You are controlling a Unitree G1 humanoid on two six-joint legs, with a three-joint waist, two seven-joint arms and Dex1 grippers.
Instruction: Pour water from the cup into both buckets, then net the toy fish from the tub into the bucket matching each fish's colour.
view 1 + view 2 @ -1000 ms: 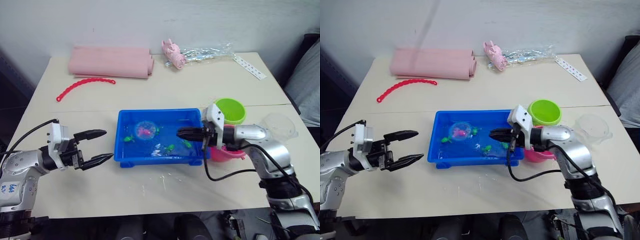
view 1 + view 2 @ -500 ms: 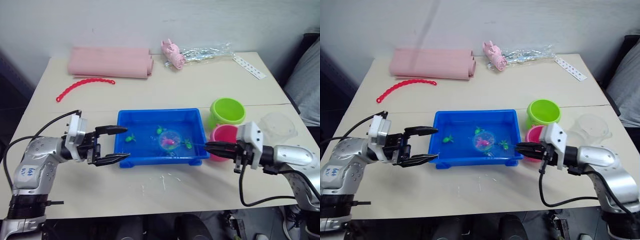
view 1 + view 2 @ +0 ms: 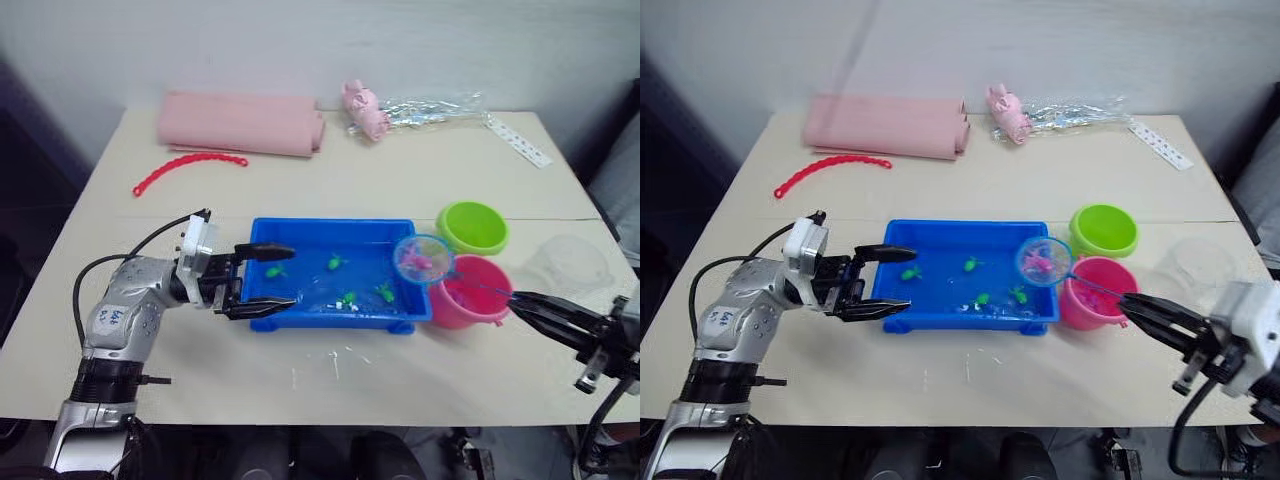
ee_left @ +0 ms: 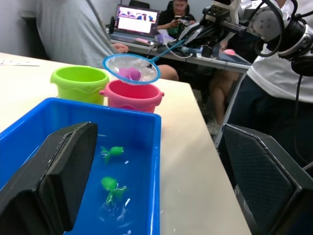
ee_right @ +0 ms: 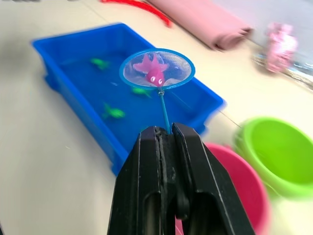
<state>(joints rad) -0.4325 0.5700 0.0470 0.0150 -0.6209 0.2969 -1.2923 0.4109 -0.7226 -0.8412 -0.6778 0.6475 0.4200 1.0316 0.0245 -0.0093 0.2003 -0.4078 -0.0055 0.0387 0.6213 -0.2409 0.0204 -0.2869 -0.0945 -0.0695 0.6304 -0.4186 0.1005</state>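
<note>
Pink fish (image 5: 152,70) sits in the net (image 3: 423,259), held above the tub's (image 3: 300,235) 3 o'clock end, just short of the pink bucket (image 3: 470,292). My right claw (image 5: 165,134) is clamped on the handle; left claw (image 3: 272,276) is wide open astride the tub's 9 o'clock wall. Netting step; next I carry it over the pink bucket and tip.

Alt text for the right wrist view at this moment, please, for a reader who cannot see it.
The right gripper, shut on the net by its thin handle, holds the hoop with a pink fish in the mesh above the near end of the blue tub. Green fish lie in the tub's water; the pink bucket and green bucket stand beside it.
</note>
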